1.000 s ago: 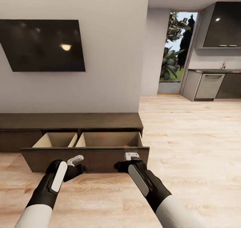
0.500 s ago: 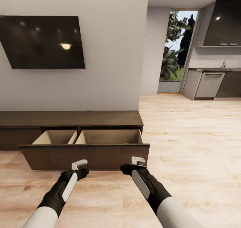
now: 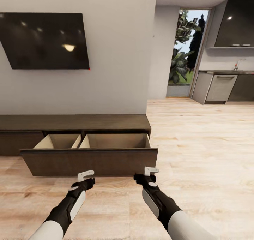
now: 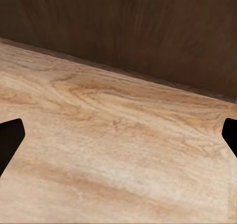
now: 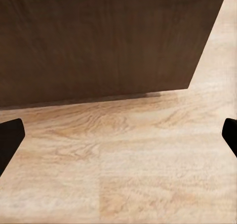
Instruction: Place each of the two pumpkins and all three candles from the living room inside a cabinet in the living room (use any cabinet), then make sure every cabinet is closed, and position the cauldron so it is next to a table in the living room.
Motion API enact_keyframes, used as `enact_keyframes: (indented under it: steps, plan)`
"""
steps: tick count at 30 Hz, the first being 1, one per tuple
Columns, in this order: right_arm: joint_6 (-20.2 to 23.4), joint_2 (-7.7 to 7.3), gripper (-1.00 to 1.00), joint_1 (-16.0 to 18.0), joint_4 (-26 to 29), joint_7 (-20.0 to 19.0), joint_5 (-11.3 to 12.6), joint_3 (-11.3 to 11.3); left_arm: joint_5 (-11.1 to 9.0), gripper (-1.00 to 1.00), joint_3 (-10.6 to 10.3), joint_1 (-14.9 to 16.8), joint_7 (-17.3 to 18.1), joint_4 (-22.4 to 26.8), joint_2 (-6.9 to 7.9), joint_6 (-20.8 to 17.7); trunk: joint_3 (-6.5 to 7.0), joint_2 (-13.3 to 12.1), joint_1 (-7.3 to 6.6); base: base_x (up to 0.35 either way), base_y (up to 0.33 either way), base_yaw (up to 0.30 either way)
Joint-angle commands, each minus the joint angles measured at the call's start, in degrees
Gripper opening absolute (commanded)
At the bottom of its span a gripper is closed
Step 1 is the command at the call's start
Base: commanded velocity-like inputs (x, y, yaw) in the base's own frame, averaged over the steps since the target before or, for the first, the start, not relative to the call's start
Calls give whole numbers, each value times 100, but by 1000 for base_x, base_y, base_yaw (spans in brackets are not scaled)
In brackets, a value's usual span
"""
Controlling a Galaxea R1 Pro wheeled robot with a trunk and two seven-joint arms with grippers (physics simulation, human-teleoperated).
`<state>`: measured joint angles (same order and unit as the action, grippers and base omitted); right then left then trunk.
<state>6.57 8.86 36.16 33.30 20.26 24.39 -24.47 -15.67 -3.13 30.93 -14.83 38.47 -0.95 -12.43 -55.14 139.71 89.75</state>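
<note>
Cabinet with wide drawer pulled out; left gripper and right gripper near its front, both jaws apart, empty.

The cabinet runs off the frame's left edge, and its pulled-out drawer front hides the drawer floor behind it.

Left arm: reaches forward and low, forearm angled inward.
Left gripper: fingers spread wide, holding nothing; dark fingertips far apart.
Right arm: stretched forward alongside, well apart from the left.
Right gripper: fingers parted, empty.
</note>
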Motion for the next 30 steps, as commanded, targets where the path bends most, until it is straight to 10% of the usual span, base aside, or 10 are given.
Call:
enact_keyframes:
  steps: [1, 10, 30]
  plan:
    - [-39, 1, 100, 1, -38, -23, -6, -2, 3, 100, -48, 0, -1, -62, -4, 132, -18, 42, 22, 0, 0, 0]
    - [-548, -14, 100, -2, -156, -529, -5, -9, 13, 100, -549, 0, -2, -262, -6, 534, -185, 354, 196, 0, 0, 0]
    - [-1047, -8, 100, -1, -691, -690, 4, 13, 134, 100, -797, 0, 41, -296, 6, 783, -628, 381, 248, 0, 0, 0]
